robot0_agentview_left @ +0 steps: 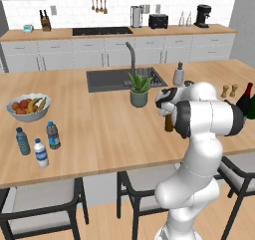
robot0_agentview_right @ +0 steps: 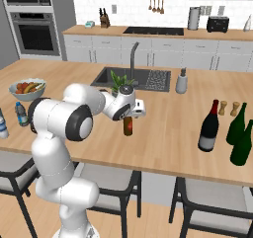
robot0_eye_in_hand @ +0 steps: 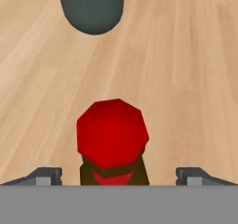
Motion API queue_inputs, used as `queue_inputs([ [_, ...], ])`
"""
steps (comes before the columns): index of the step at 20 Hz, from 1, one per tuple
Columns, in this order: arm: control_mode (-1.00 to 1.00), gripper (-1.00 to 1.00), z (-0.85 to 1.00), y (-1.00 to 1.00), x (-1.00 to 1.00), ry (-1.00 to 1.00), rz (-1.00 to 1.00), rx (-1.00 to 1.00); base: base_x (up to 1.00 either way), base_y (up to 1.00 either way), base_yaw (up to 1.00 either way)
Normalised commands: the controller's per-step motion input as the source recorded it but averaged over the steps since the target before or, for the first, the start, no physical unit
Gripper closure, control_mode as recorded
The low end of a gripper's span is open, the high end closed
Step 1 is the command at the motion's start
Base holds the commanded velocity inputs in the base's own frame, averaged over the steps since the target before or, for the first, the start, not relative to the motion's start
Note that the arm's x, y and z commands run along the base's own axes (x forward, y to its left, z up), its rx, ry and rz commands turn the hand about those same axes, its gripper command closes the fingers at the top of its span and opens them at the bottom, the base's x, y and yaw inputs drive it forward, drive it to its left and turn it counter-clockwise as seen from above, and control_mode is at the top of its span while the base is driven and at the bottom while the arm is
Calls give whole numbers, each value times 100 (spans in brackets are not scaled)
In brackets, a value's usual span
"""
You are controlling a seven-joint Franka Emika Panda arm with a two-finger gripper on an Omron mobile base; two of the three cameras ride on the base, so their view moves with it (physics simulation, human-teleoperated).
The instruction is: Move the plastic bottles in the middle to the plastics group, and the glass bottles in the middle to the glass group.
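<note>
Far left on the light wooden desk (robot0_agentview_left: 99, 129): grey bowl of mixed fruit (robot0_agentview_left: 28, 107). Just in front of it, three small plastic water bottles standing upright in a loose cluster: all-blue bottle with blue cap (robot0_agentview_left: 22, 141), white bottle with blue cap and blue label (robot0_agentview_left: 41, 153), greyish clear bottle with bright blue cap and bright blue label (robot0_agentview_left: 53, 135). Near desk centre: dark green round pot with a spiky plant (robot0_agentview_left: 139, 91), in front of the black sink (robot0_agentview_left: 124, 78).

Right of the pot: small brown glass bottle with red top (robot0_agentview_right: 128, 126), upright, on the desk. End effector (robot0_eye_in_hand: 118, 174) poised directly over its cap, fingers spread wide on either side, not touching it, nothing held.

Farther right: tall near-black wine bottle with red foil neck (robot0_agentview_right: 209, 127), upright, near the desk's front edge. Just beside it, large dark green glass bottles (robot0_agentview_right: 239, 133), two seen in right base view. Behind these, two small wooden shakers (robot0_agentview_right: 229, 107).
</note>
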Motion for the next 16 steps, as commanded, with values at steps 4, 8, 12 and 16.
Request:
queue_inputs([
  [4,-100,100,0,0,0,0,0,0,0,0,0],
  [8,-100,100,0,-1,0,0,0,0,0,0,0],
  [12,-100,100,16,-15,-16,-1,0,0,0,0,0],
  [16,-100,100,37,-47,-36,-8,-5,1,0,0,0],
])
